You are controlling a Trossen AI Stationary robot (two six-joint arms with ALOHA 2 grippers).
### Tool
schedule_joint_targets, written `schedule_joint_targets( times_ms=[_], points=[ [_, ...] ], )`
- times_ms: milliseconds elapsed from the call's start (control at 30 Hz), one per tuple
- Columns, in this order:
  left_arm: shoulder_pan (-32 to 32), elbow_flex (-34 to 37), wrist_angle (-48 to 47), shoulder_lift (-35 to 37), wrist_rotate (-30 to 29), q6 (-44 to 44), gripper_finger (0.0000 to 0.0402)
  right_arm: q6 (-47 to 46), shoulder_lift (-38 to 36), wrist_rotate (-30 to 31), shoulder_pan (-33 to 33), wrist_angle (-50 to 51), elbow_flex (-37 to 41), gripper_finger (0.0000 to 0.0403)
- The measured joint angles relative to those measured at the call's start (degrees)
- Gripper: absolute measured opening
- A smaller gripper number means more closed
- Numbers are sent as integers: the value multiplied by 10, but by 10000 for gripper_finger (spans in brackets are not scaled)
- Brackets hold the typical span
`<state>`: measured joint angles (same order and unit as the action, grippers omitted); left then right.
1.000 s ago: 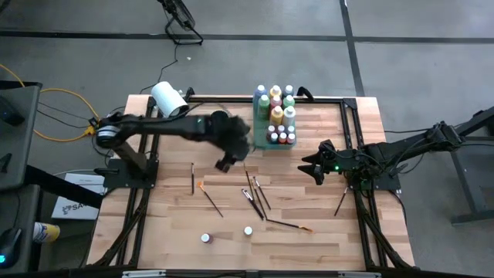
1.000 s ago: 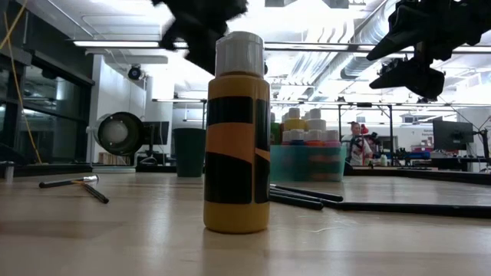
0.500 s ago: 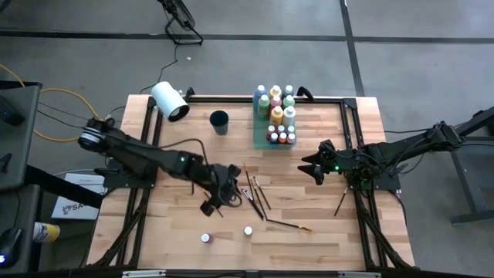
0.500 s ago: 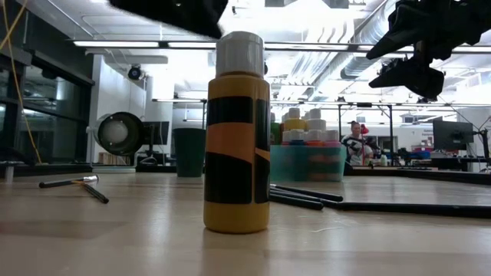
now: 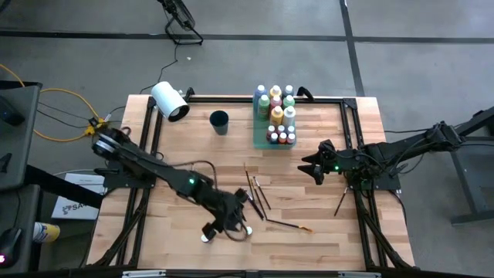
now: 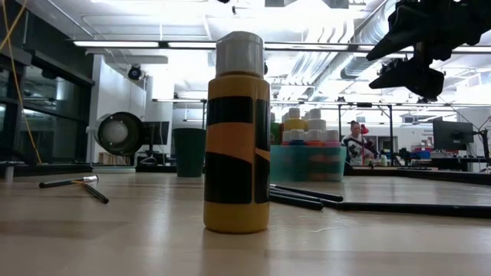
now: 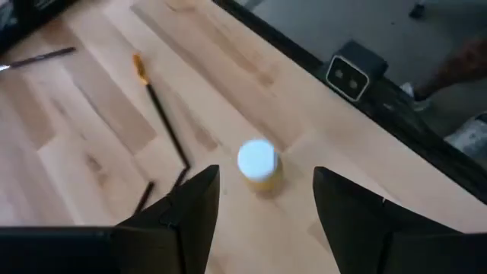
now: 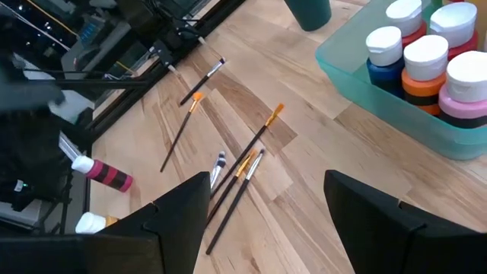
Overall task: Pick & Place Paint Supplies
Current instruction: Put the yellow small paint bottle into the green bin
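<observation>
The left gripper (image 5: 225, 225) is hovering spread over a yellow bottle (image 7: 259, 164) near the table's (image 5: 324, 243) front edge, while the right gripper (image 5: 313, 170) is waiting, also spread.

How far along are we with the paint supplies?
Done: many white-capped paint bottles stand in the translucent green tray. In hand: nothing yet; the left gripper's open jaws line up on a white-capped yellow bottle. Left: that bottle, another loose bottle and the thin dark brushes scattered. Right gripper waits open.

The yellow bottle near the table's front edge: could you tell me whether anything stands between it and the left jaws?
Nothing visible does. The left gripper hangs open above the yellow bottle, with bare wood between them; a paintbrush lies off to one side.
</observation>
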<state>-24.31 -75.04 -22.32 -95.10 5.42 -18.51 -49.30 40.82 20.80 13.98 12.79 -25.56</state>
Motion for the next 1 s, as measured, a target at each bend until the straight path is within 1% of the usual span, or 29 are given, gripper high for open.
schedule_joint_targets(
  times_ms=[67, 133, 200, 300, 333, 467, 567, 633, 733, 1000],
  points=[
    [-9, -22, -45, -21, 0, 3, 205, 0, 0, 0, 0, -2, 0, 252],
    [-14, -48, -52, -47, -2, 2, 205, 0, 0, 0, 0, 0, 0, 252],
    [-19, -57, -77, -60, -5, 1, 205, 0, 0, 0, 0, -2, 0, 252],
    [-20, -62, -65, -80, -18, 8, 205, 0, 0, 0, 0, -1, 0, 252],
    [-20, -61, -74, -82, -26, 9, 205, 0, 0, 0, 0, -3, 0, 252],
    [-19, -59, -60, -88, -51, 10, 205, 0, 0, 0, 0, -3, 0, 252],
    [-18, -59, -48, -94, -84, 23, 205, 0, 0, 0, 0, -1, 0, 252],
    [-15, -58, -45, -94, -89, 28, 205, 0, 0, 0, 0, -1, 0, 252],
    [-10, -58, -36, -96, -79, 28, 205, 0, 0, 0, 0, -1, 0, 252],
    [-8, -58, -14, -128, 4, 38, 205, 0, 0, 0, 0, -3, 0, 252]
  ],
)
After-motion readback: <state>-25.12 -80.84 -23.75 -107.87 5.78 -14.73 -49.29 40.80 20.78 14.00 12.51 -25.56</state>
